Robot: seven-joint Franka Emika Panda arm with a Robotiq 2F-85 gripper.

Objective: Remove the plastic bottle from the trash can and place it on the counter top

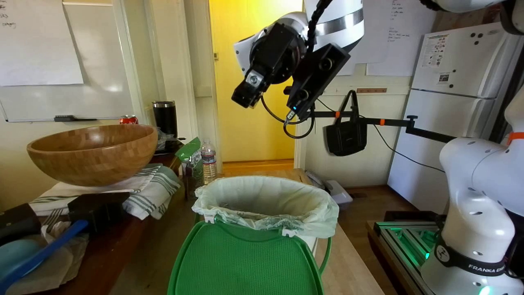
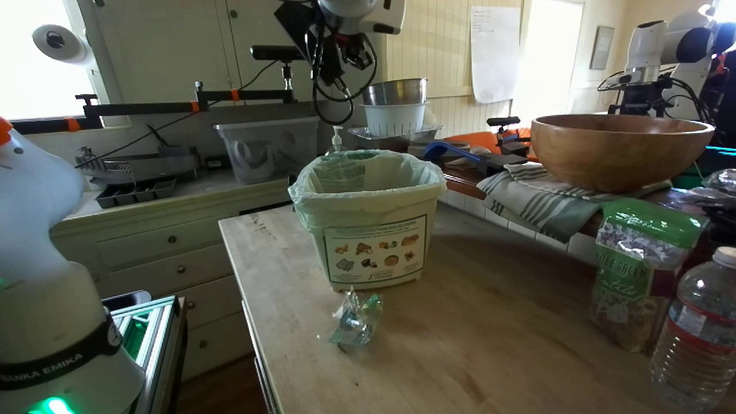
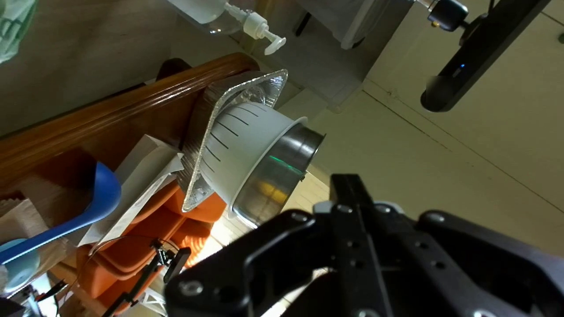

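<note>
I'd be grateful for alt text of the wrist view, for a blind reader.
Closed black robot fingers, lower right, before a tilted scene: a stacked metal bowl, white colander and foil tray, a blue ladle, and, at upper left, probably the bin bag.

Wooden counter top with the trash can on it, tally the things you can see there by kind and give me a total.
Trash can with its green lid: 1
Labelled bottle: 1
Green-topped pouch: 1
Piece of crumpled clear plastic: 1
Pump soap bottle: 1
Total in view on the counter top: 5
</note>
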